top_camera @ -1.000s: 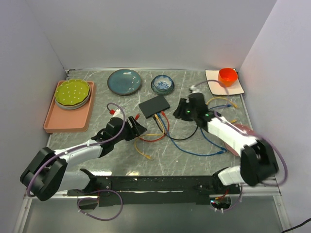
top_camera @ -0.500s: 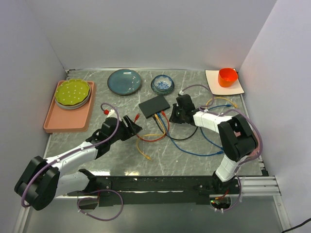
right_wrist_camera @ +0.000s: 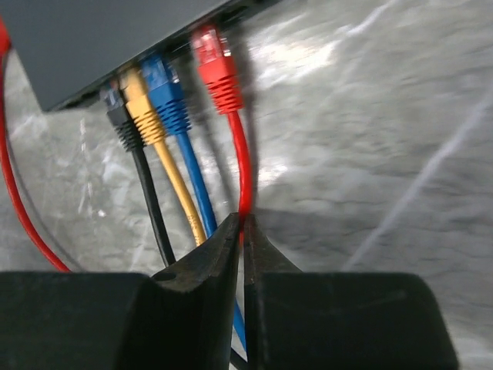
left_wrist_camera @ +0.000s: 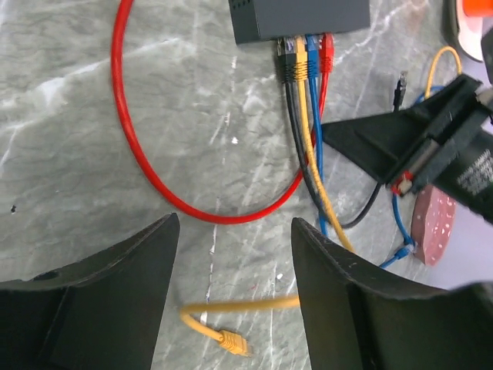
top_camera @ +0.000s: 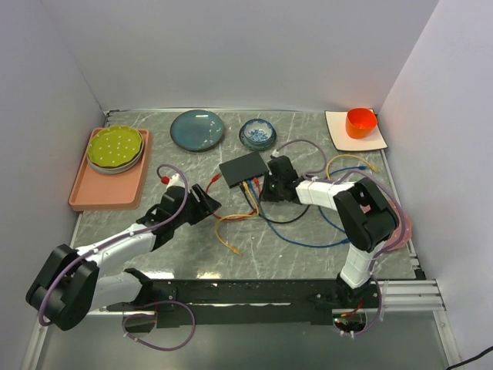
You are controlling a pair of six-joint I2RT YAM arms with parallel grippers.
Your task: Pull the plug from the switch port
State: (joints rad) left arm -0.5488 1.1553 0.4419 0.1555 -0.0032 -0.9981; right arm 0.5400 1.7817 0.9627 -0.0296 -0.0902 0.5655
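The switch (top_camera: pixel 244 167) is a flat black box at mid-table, also in the left wrist view (left_wrist_camera: pixel 300 17) and the right wrist view (right_wrist_camera: pixel 100 38). Black, yellow, blue and red plugs sit side by side in its near edge. The red plug (right_wrist_camera: pixel 216 65) is the rightmost and still sits in its port. My right gripper (top_camera: pixel 266 189) is shut on the red cable (right_wrist_camera: pixel 243 166) a short way behind that plug, jaws pinched together (right_wrist_camera: pixel 243 223). My left gripper (top_camera: pixel 209 202) is open and empty (left_wrist_camera: pixel 235 223) over the loose end of the yellow cable.
A loose yellow plug (left_wrist_camera: pixel 231 339) lies below the left gripper. Red, blue, yellow and black cables loop in front of the switch (top_camera: pixel 254 212). A pink tray with a green plate (top_camera: pixel 114 150), a blue plate (top_camera: pixel 197 129), a patterned bowl (top_camera: pixel 257 132) and an orange bowl (top_camera: pixel 360 121) line the back.
My right gripper has come down and slightly left to the switch's cables and now pinches the red cable. My left gripper has shifted slightly and stays open.
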